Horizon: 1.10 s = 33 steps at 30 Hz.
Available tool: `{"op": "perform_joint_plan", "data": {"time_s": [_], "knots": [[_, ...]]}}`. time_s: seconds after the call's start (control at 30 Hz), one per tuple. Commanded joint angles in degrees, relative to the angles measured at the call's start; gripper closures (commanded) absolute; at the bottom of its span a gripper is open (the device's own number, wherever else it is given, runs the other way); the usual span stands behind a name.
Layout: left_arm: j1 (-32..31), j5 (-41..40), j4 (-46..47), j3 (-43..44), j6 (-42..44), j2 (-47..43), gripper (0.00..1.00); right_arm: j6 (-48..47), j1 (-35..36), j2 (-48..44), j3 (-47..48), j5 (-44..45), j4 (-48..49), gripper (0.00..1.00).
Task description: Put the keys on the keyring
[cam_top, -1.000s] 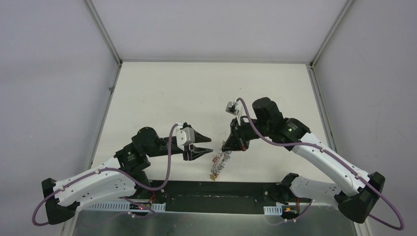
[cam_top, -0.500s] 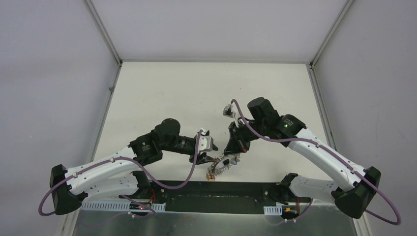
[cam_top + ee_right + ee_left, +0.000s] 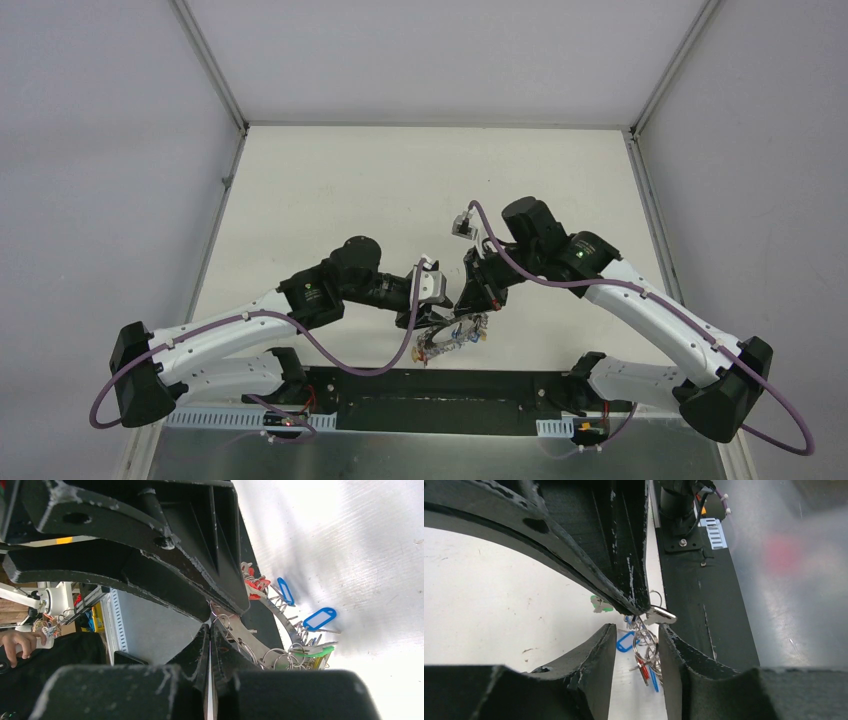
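At the worktop's point(image 3: 400, 190) near edge, between both arms: keyring point(image 3: 247, 640), fringed with small keys and a blue tag point(image 3: 320, 618). Right tool point(image 3: 210, 627) is clamping its fingers together on the ring's metal band. Left tool point(image 3: 636, 630) is holding its fingers apart, straddling the dangling small rings without gripping.

Top view, arms at 7 and 5 o'clock: left arm point(image 3: 230, 335) and right arm point(image 3: 650, 315) have white link shells, black joint housings and black bases. A purple cable point(image 3: 94, 408) loops along each, held by white ties. Small white camera block point(image 3: 432, 280) at each wrist. On left gripper point(image 3: 636, 630): matte black tapered fingers, edges chipped white.
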Motion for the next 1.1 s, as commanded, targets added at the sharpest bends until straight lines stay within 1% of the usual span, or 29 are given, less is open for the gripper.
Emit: {"op": "perform_joint_plan", "data": {"time_s": [0.0,0.13,0.27,0.5,0.53,0.67,0.7,0.93,1.07], "knots": [[-0.65,-0.81,5.08,1.73,-1.59,0.54,0.65,-0.14,-0.12,-0.92,3.07,-3.08,3.08,1.00],[-0.72,0.45,6.57,1.99,-1.73,1.01,0.73,0.02,-0.12,-0.97,2.91,-2.94,3.09,1.00],[-0.85,0.90,6.58,1.87,-2.21,1.12,0.77,0.22,-0.08,-1.04,2.99,-1.75,3.18,1.00],[-0.81,1.87,6.44,1.73,-2.27,1.15,0.98,0.47,-0.10,-1.48,3.00,-0.51,3.53,1.00],[-0.82,1.87,6.38,1.73,-2.36,1.15,1.00,0.41,-0.10,-1.61,3.00,-0.27,3.53,1.00],[-0.84,1.42,6.14,1.69,-2.97,1.05,1.00,0.65,-0.12,-2.33,2.78,2.44,3.59,1.00],[-0.81,1.17,6.14,1.61,-3.31,0.98,1.00,0.70,-0.11,-2.55,2.69,3.21,3.74,0.97],[-0.81,-1.32,7.13,1.15,-7.87,0.89,1.00,1.65,-0.12,-5.40,0.52,8.69,6.21,0.67],[-0.77,-3.96,9.49,0.04,-11.81,0.43,1.00,3.03,-0.27,-7.58,-1.31,11.02,8.21,0.55]]}}
